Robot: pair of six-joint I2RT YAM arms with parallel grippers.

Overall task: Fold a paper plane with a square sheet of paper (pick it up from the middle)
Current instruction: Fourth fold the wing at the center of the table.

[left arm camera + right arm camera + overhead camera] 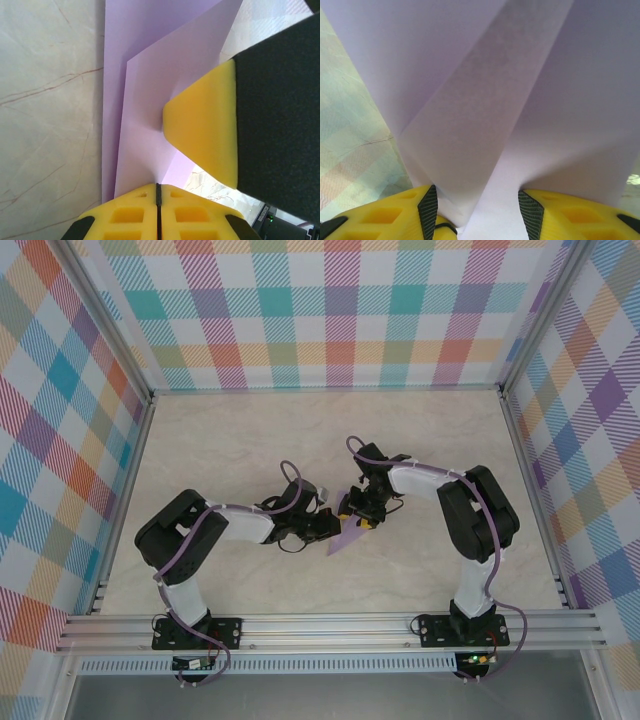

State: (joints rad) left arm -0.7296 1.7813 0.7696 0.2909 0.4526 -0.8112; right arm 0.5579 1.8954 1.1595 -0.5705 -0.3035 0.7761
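Both meet mid-frame above the desk (250, 440): left gripper (158, 192) clenched on the folded paper (145, 90), right gripper (474, 202) released, jaws astride it.

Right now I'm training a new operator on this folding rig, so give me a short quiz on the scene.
1. True or false: the left gripper is shut on the lavender paper.
2. The paper is: A flat and unfolded; B folded into layers; C crumpled into a ball.
3. Fill in: the right gripper has its jaws apart, with ____ between them.
Key: 1 true; 2 B; 3 the paper.
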